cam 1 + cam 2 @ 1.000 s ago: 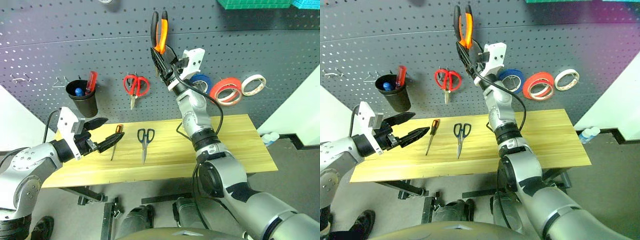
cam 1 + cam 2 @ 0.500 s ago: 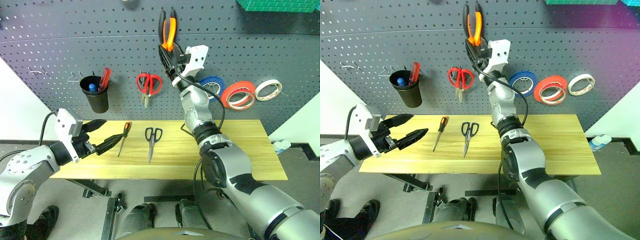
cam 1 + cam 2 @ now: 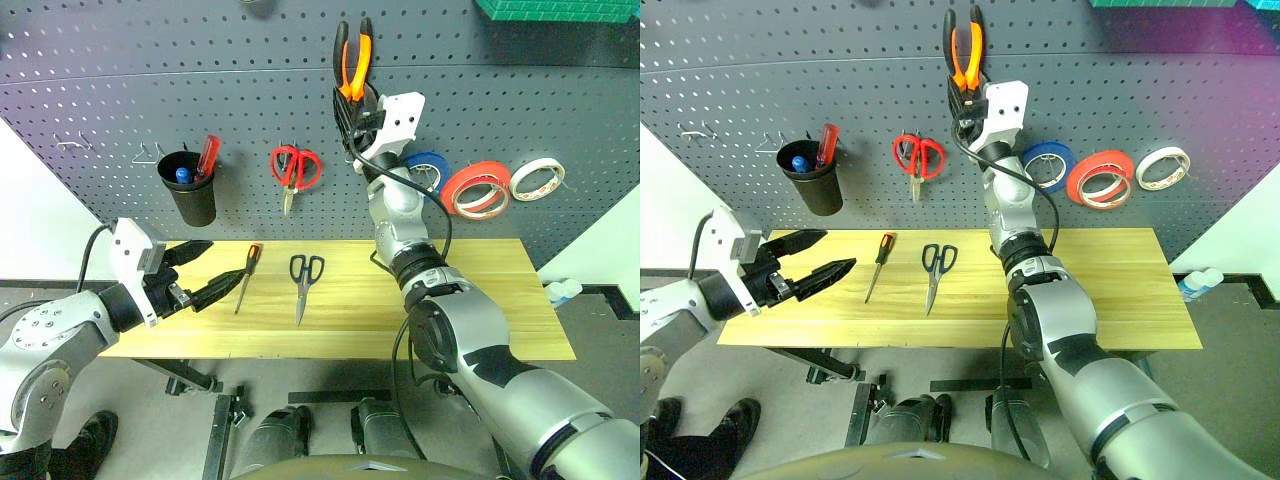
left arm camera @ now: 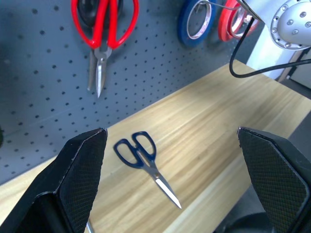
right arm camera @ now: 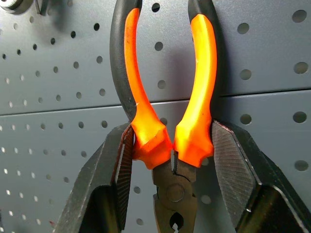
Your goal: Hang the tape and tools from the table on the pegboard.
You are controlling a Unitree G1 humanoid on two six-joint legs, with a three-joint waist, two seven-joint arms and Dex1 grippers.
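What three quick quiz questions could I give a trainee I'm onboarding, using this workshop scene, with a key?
1. True or false: the right gripper is shut on the pliers, held up against the pegboard.
2. Which task tools lie on the table? A) black-handled scissors and small screwdriver B) red scissors and blue tape C) pliers only
3. Fill in: the left gripper is ___, holding nothing.

Key: 1 true; 2 A; 3 open.
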